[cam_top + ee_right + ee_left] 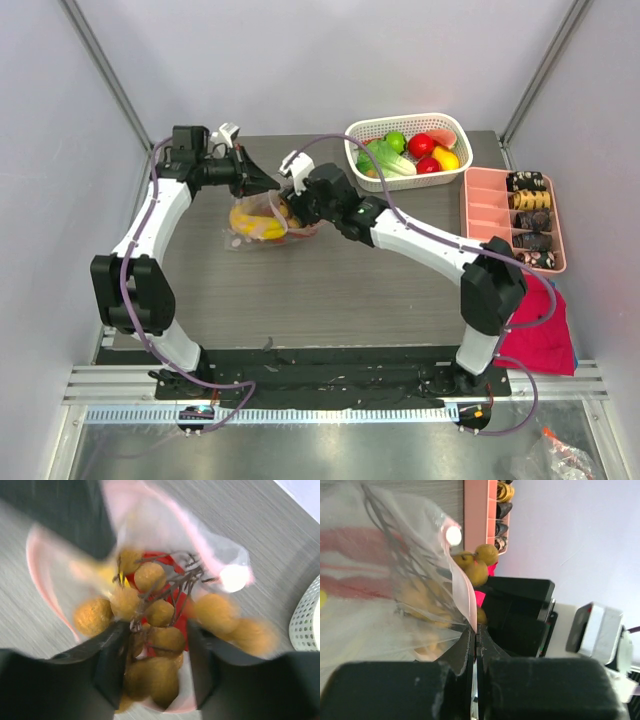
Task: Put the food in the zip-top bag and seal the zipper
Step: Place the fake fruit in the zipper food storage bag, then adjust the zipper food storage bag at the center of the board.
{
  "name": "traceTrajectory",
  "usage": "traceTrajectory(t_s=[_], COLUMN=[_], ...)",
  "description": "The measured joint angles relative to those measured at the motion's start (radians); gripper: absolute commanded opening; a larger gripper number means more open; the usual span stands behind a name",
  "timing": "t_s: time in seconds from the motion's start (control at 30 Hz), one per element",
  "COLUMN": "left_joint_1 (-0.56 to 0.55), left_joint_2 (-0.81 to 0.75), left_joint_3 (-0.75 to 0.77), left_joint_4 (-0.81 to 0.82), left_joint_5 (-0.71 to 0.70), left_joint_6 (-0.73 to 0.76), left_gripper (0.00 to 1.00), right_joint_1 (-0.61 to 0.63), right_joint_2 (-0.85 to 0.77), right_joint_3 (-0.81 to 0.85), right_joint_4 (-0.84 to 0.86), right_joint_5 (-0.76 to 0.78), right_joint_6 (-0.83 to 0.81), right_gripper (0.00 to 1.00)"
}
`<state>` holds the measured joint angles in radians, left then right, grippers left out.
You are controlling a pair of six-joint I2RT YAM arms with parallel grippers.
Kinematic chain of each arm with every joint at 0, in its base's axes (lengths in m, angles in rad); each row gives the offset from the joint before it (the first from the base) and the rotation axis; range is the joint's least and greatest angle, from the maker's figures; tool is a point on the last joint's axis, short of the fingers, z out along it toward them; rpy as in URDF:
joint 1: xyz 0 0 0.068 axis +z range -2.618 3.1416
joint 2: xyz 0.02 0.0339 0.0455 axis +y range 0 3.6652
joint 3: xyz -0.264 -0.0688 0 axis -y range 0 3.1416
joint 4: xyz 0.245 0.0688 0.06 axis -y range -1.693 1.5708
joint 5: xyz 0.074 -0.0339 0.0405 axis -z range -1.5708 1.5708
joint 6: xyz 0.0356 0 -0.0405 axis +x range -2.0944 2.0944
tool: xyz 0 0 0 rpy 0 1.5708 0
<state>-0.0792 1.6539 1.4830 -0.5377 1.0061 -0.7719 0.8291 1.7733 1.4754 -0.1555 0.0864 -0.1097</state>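
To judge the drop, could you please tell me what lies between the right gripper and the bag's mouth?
The brown berry cluster sits between the fingers of the right gripper, over the open bag; the right wrist view shows this.

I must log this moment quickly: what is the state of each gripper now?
Left gripper: shut on the edge of the zip-top bag.
Right gripper: jaws apart around the brown berry cluster; grip cannot be told.
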Motion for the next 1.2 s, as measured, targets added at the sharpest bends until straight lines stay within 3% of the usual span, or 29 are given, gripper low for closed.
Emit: traceTrajectory(t_s=[0.13, 0.23, 0.53, 0.83, 0.97, 1.07, 1.1, 1.2], left_joint_1=[0.019, 0.023, 0.024, 0.024, 0.024, 0.023, 0.023, 0.023], left_joint_2=[0.0, 0.0, 0.0, 0.0, 0.0, 0.0, 0.0, -0.004], left_joint_3=[-0.007, -0.008, -0.008, -0.008, -0.008, -0.008, -0.008, -0.008], left_joint_4=[0.045, 0.068, 0.085, 0.094, 0.094, 0.093, 0.092, 0.064], left_joint_5=[0.029, 0.048, 0.065, 0.065, 0.064, 0.064, 0.064, 0.059], left_joint_6=[-0.045, -0.064, -0.086, -0.09, -0.089, -0.088, -0.087, -0.056], left_gripper=[0.0, 0.0, 0.0, 0.0, 0.0, 0.0, 0.0, 0.0], right_joint_1=[-0.015, -0.04, -0.302, -0.296, -0.296, -0.296, -0.296, -0.297], right_joint_2=[-0.085, -0.164, -0.323, -0.23, -0.166, -0.124, -0.111, -0.091], right_joint_3=[-0.071, -0.078, -0.092, -0.135, -0.135, -0.131, -0.127, -0.106], right_joint_4=[-0.019, -0.056, -0.108, -0.156, -0.158, -0.159, -0.165, -0.178], right_joint_5=[-0.075, -0.153, -0.379, -0.488, -0.49, -0.49, -0.489, -0.491], right_joint_6=[-0.09, -0.112, -0.006, 0.061, 0.079, 0.095, 0.108, 0.143], right_gripper=[0.76, 0.76, 0.63, 0.59, 0.47, 0.16, 0.01, 0.01])
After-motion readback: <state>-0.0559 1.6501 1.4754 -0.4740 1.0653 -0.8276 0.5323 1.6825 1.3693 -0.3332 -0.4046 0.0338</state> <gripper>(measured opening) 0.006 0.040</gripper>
